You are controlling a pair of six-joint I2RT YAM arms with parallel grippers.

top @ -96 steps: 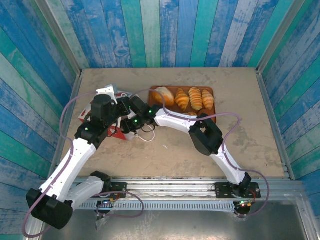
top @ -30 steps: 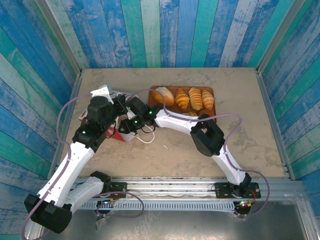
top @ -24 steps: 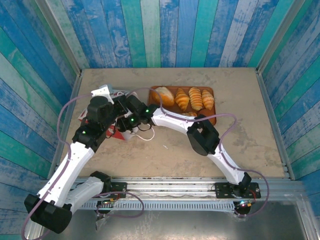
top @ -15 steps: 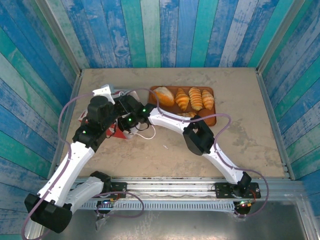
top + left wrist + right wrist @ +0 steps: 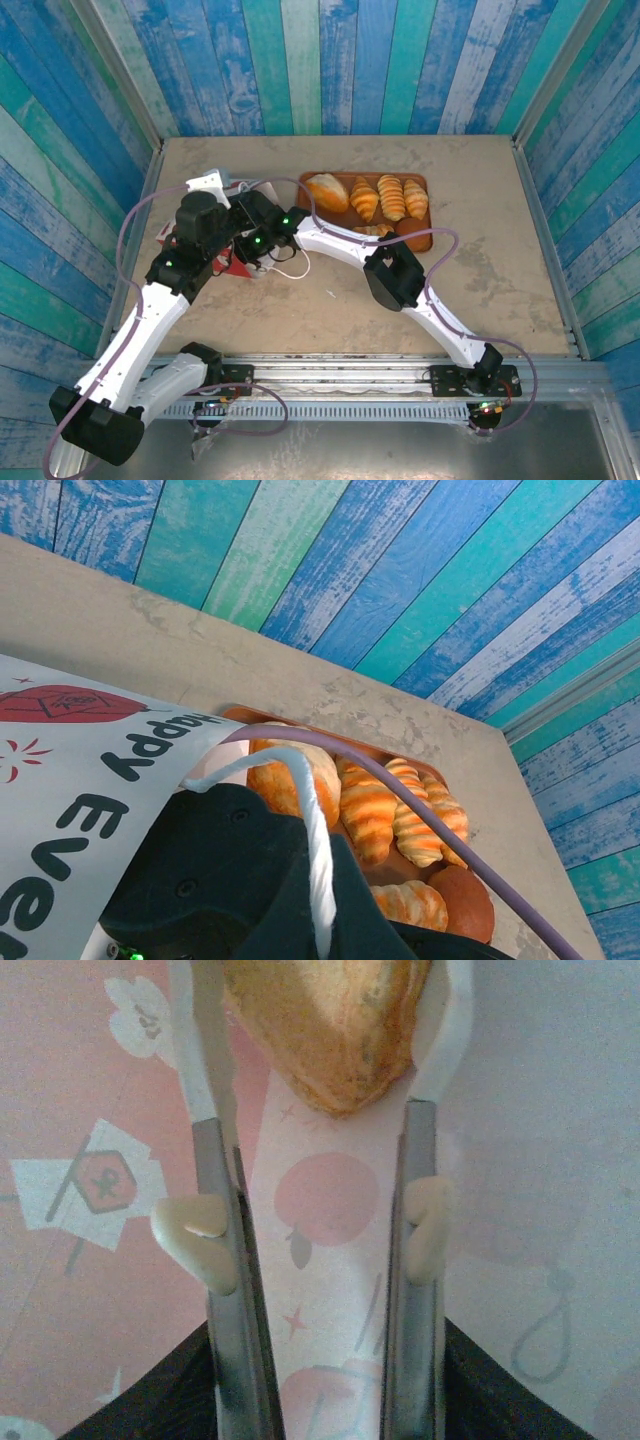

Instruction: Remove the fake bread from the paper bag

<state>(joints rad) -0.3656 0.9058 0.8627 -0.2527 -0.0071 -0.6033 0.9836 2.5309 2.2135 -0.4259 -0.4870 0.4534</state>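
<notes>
Wide beige tabletop (image 5: 480,190), and on its left side sits the white paper bag with red printed panels (image 5: 70,780), close to the flat brown tray (image 5: 418,238). Most of the job looks done. The tray carries a pale crusty bun (image 5: 327,190), a row of three golden ridged croissants (image 5: 389,195), and in front a fourth croissant (image 5: 410,905) and an orange-brown roll (image 5: 462,902). One golden-brown pastry (image 5: 325,1055) lies inside the bag, and the right gripper (image 5: 320,1020) is in there with it, jaws about half apart and straddling its pointed end. Whether they press on it, I cannot tell. The left gripper (image 5: 228,222) has its jaws fully closed at the bag's rim, the pinch itself hidden. Left to do, by my reading: clamp, draw out, set down on the tray
</notes>
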